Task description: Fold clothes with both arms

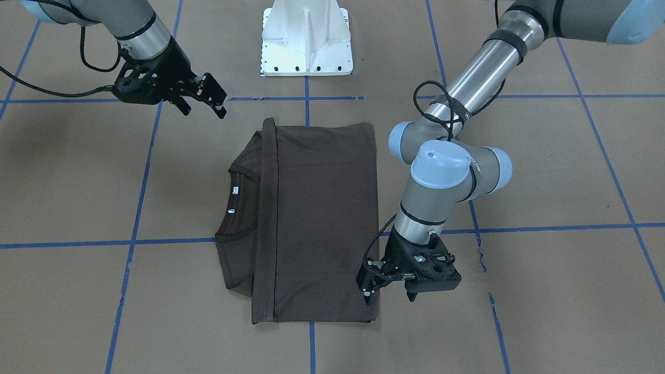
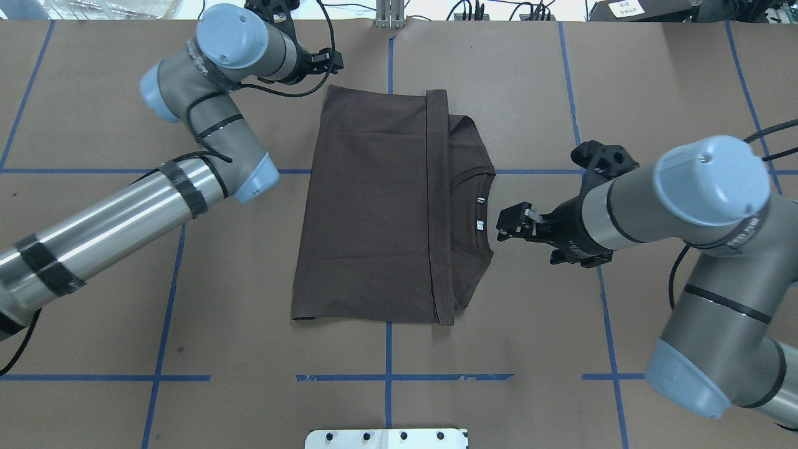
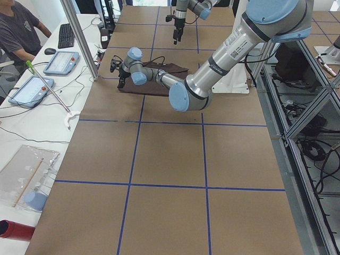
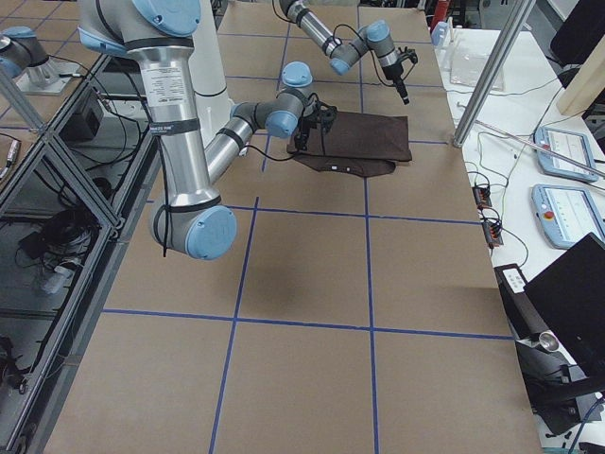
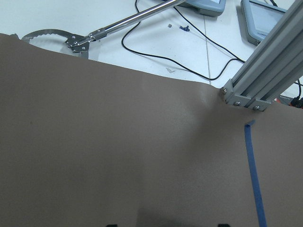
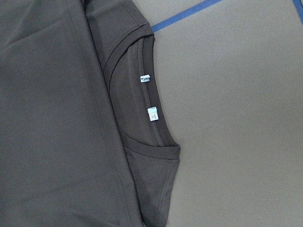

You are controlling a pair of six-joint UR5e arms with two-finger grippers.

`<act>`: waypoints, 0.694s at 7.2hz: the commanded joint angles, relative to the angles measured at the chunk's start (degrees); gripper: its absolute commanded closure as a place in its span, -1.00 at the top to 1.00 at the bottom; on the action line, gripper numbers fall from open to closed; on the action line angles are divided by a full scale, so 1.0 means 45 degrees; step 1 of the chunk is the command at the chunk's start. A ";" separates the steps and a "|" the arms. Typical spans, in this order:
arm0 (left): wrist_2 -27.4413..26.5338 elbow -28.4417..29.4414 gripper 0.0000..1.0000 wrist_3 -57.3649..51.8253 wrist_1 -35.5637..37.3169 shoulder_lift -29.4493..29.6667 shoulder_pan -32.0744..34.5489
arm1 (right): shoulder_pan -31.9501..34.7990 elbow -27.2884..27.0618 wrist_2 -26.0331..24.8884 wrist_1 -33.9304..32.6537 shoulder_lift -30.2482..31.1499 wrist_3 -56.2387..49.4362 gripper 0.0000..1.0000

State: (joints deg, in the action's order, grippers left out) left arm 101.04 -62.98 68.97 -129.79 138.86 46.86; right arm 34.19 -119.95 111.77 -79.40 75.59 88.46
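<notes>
Shirt (image 2: 368, 212): hem (image 2: 436, 206) folded near collar (image 2: 483, 215) (middle of worktop (image 2: 536, 81)).
Left claw (image 1: 389, 296): released, beside shirt corner.
Right claw (image 1: 203, 111): released; match your grips.

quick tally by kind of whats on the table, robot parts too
dark brown T-shirt: 1
white neck labels: 2
arms: 2, left arm and right arm
grippers: 2, left gripper and right gripper, both open
white pedestal base: 1
total: 8
</notes>
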 commanded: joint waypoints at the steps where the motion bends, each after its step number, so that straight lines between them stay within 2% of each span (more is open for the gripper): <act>1: 0.1623 -0.4074 1.00 -0.0267 0.2428 -0.1672 0.0095 | -0.0933 0.0521 -0.1431 -0.1571 -0.1014 -0.1334 1.00; 2: 0.1726 -0.5288 1.00 -0.0287 0.3075 -0.2258 -0.0001 | -0.1073 0.1142 -0.1478 -0.2000 -0.1752 -0.2498 1.00; 4: 0.1825 -0.6215 1.00 -0.0267 0.3101 -0.2635 -0.0507 | -0.1424 0.1519 -0.1517 -0.4318 -0.2868 -0.3988 1.00; 5: 0.1844 -0.6276 1.00 -0.0229 0.3082 -0.2635 -0.0626 | -0.1600 0.1520 -0.1247 -0.4154 -0.2892 -0.3781 1.00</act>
State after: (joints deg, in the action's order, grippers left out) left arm 109.13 -89.84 67.80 -116.10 127.42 45.04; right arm 28.04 -113.48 105.32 -96.34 63.87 72.30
